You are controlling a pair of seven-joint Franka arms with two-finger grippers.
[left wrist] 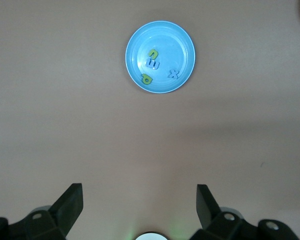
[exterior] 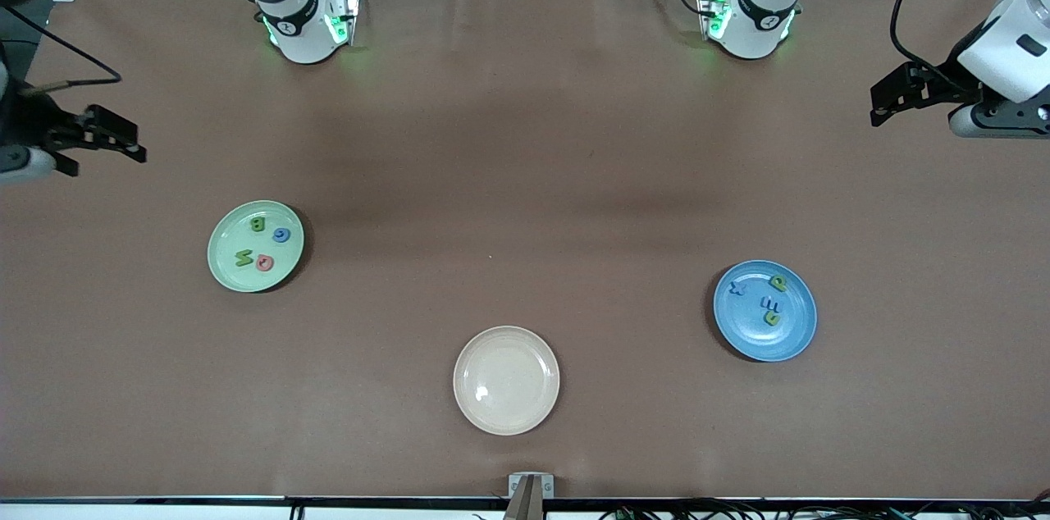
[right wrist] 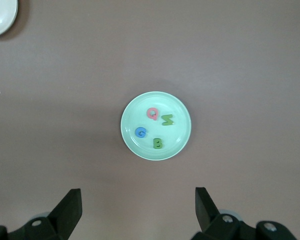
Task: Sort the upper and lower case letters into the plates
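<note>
One cream plate [exterior: 506,380], two plates [exterior: 255,246], eight letters [exterior: 264,262]

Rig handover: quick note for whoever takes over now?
Left gripper: open, empty, up at its own end of the table, waiting.
Right gripper: open, empty, up at its end.
Green plate: four letters in it.
Blue plate: four letters in it.
Cream plate: nothing in it.
Done: no loose letters on the table.
Left: nothing visible; check case if needed.
</note>
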